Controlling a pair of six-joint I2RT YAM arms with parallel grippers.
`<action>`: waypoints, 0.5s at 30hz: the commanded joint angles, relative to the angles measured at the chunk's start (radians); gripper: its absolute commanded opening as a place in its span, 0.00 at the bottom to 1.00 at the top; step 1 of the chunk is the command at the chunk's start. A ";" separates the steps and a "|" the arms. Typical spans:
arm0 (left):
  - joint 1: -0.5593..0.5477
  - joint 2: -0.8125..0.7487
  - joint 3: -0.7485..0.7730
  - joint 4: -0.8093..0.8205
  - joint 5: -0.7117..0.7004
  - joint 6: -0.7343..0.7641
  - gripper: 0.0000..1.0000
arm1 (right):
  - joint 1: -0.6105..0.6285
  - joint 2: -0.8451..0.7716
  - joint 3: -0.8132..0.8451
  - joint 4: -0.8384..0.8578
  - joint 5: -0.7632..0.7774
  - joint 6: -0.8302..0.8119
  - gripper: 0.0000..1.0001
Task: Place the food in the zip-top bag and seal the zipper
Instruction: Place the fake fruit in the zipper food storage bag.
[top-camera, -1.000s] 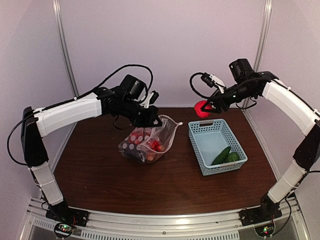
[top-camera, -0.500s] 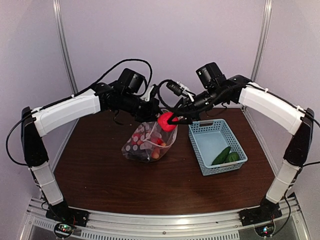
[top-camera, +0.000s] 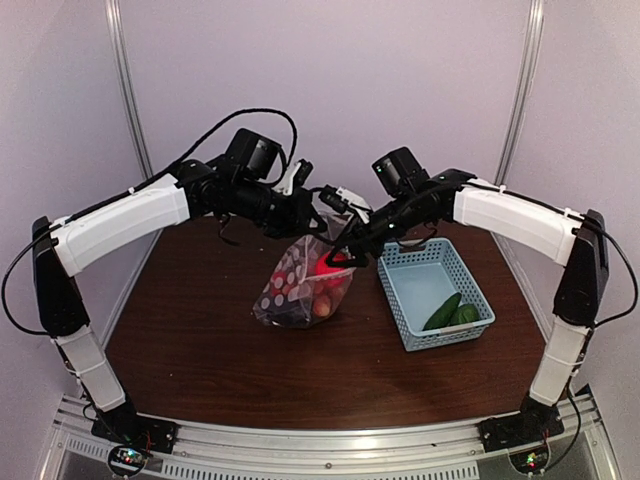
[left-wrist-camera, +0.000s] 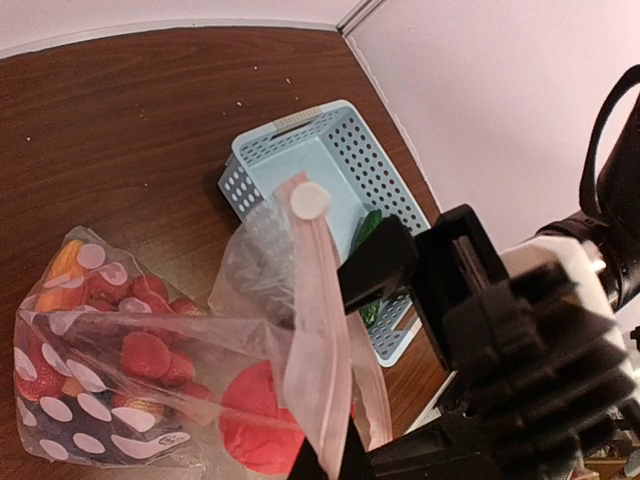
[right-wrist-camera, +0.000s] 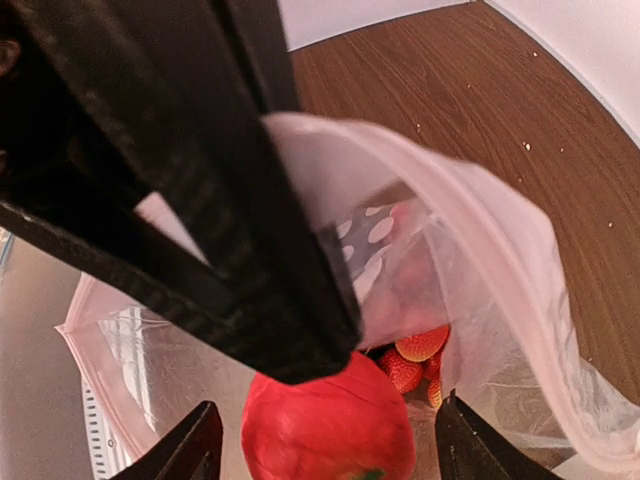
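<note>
From above, the left pincer (top-camera: 308, 216) is clamped on the top edge of the zip-top bag (top-camera: 290, 295), holding its mouth up while its lower end sits on the brown surface (top-camera: 200, 340). The right pincer (top-camera: 340, 256) hangs at that mouth, with a red round piece (top-camera: 324, 268) just below it inside the bag. Right of the bag stands a light-blue basket (top-camera: 415, 246) with green cucumbers (top-camera: 452, 312) in its near corner. The left wrist view shows the pale zipper (left-wrist-camera: 318, 330) pinched between closed fingers at the bottom edge, its white slider tab (left-wrist-camera: 309, 201) at the far end, and smaller red pieces (left-wrist-camera: 140, 355) in the bag. In the right wrist view the fingers (right-wrist-camera: 195, 445) stand apart, with a gap on each side of the red round piece.
</note>
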 joint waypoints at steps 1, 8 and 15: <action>-0.003 -0.036 0.008 0.021 -0.018 0.019 0.00 | 0.014 -0.009 0.082 -0.027 0.025 0.000 0.75; 0.012 -0.025 -0.022 0.006 -0.037 0.044 0.00 | -0.022 -0.160 0.098 -0.190 -0.067 -0.113 0.81; 0.017 -0.012 0.029 -0.077 -0.100 0.161 0.00 | -0.205 -0.319 -0.045 -0.392 -0.024 -0.338 0.84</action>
